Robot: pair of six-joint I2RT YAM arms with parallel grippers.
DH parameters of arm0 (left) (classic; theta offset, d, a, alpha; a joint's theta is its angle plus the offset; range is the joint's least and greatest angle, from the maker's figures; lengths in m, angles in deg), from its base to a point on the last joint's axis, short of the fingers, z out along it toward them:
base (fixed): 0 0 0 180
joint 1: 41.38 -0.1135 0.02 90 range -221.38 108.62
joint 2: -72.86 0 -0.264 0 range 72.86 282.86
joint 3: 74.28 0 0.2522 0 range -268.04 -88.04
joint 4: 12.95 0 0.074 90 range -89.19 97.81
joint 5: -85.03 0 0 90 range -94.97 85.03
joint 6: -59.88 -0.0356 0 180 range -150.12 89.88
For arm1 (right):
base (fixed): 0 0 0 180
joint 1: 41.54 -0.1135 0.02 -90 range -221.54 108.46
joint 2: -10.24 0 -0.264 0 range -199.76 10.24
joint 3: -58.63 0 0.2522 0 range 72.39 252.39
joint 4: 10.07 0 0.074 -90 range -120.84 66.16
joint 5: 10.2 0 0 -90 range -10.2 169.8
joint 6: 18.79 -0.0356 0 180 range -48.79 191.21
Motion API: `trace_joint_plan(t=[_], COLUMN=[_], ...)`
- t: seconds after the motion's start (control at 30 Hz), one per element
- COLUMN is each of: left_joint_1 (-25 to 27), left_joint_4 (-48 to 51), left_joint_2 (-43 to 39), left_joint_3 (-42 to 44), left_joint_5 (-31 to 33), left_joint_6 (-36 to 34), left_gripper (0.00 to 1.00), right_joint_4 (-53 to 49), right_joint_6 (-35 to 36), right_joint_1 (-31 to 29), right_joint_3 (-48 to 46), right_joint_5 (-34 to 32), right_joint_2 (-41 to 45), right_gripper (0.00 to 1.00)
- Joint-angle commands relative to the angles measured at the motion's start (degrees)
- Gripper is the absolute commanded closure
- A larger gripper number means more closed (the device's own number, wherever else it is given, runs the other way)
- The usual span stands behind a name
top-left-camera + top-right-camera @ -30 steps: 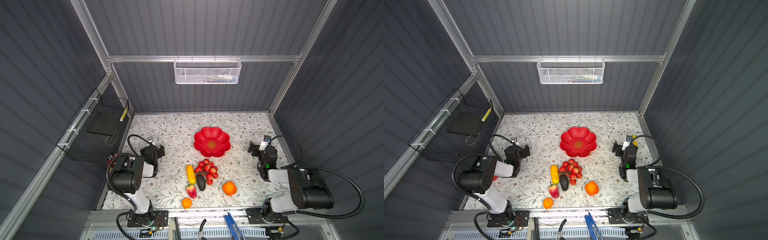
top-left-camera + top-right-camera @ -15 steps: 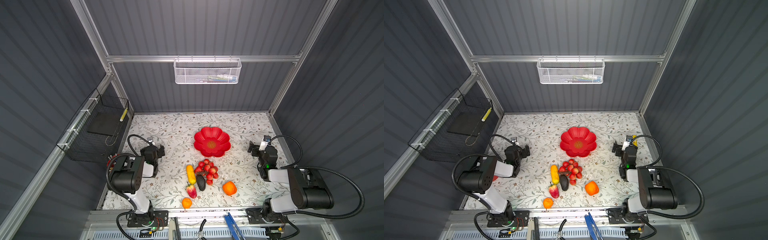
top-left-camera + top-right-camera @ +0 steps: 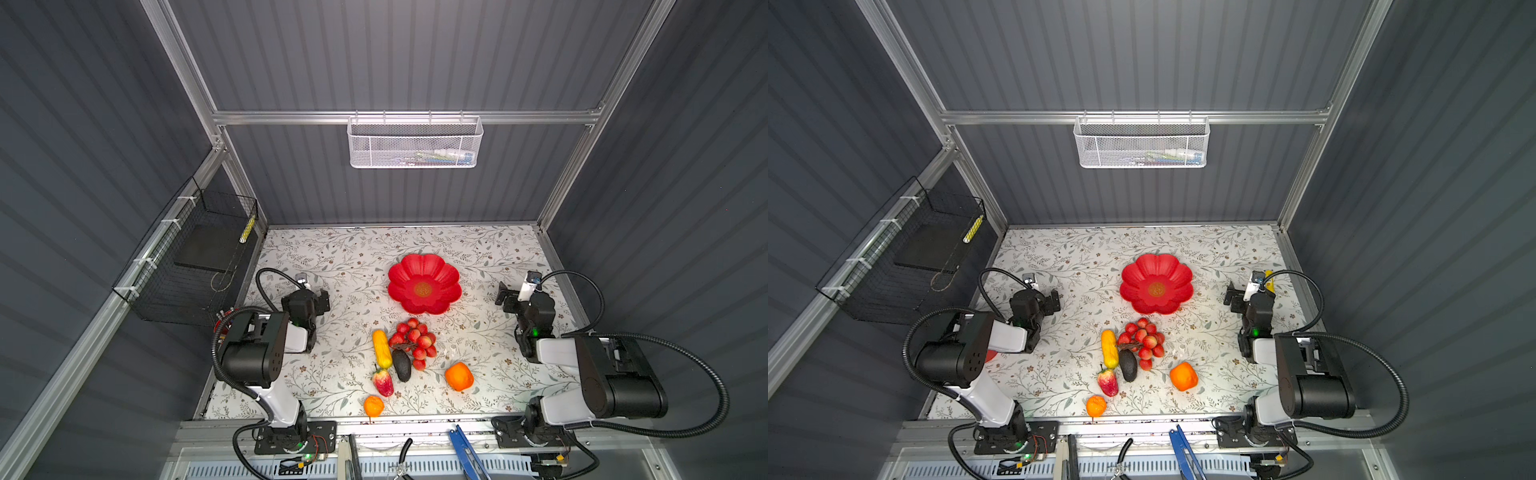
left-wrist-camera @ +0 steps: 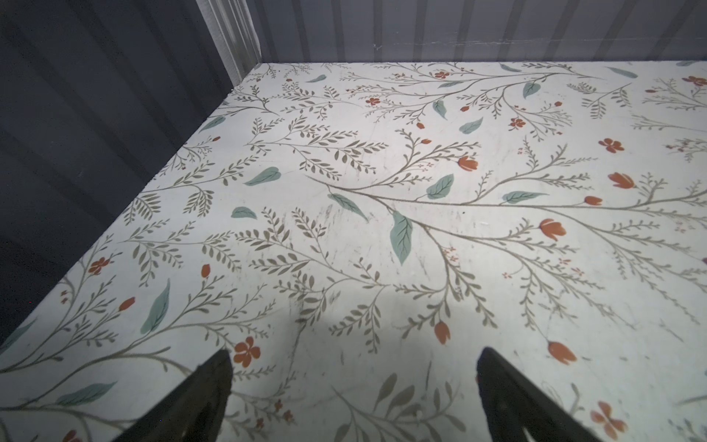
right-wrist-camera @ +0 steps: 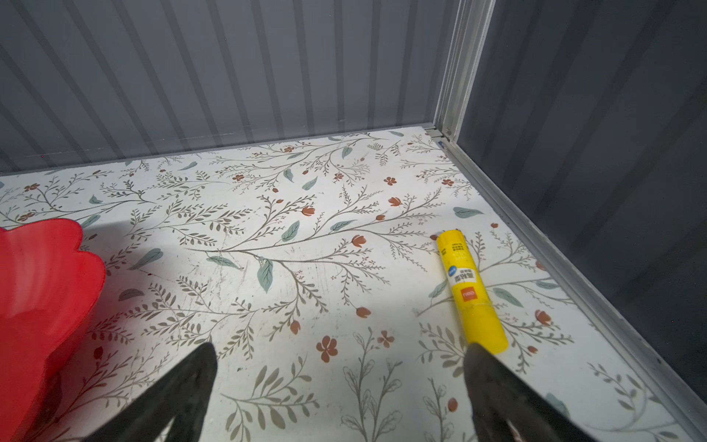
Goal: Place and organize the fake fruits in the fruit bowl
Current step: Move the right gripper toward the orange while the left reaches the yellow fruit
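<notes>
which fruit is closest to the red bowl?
The red grape bunch: its top grapes lie just short of the near rim of the fruit bowl. The yellow fruit beside it sits farther from the rim, the rest farther still.

Six fruits, one of each: yellow oblong one (image 3: 382, 348), grape bunch (image 3: 413, 338), avocado (image 3: 402, 365), strawberry (image 3: 384, 382), small orange (image 3: 373, 406), bigger blocky orange fruit (image 3: 459, 376). One red flower bowl (image 3: 415, 262), one yellow tube (image 5: 470, 291) (looks like a glue stick), plus two wire ones: white basket (image 3: 415, 143), black basket (image 3: 195, 257).

Glue stick (image 5: 469, 292), white mesh basket (image 3: 374, 146)
</notes>
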Motion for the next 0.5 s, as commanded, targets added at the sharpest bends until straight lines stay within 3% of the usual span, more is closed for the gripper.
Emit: trace_joint_plan(t=[0.0, 0.1, 0.17, 0.23, 0.33, 0.47], left_joint_1=[0.38, 0.87, 2.14, 3.72, 7.77, 11.41], left_joint_4=[5.5, 15.37, 24.0, 28.92, 37.3, 47.87], left_joint_2=[-2.18, -5.36, -8.1, -10.98, -13.82, -16.66], left_joint_3=[-3.38, -7.23, -11.03, -13.16, -16.87, -20.04], left_joint_5=[1.18, 1.02, 2.85, 3.69, 6.3, 6.68], left_joint_6=[0.21, -0.14, 0.82, 2.06, 3.24, 7.22], left_gripper=[0.0, 0.0, 0.0, 0.01, 0.04, 0.05], right_joint_4=[0.6, -4.99, -21.12, -38.01, -49.54, -51.06], right_joint_6=[-0.52, -2.06, -3.86, -12.96, -23.93, -23.0], right_joint_1=[0.29, 0.15, -0.4, -0.43, -0.35, 0.46], right_joint_3=[0.63, 1.37, 6.51, 13.76, 19.84, 18.49], right_joint_5=[-0.04, -4.52, -8.19, -9.15, -3.02, 9.14], right_joint_2=[0.44, 4.97, 12.1, 17.29, 20.79, 23.94], right_gripper=[0.01, 0.01, 0.01, 0.01, 0.01, 0.01])
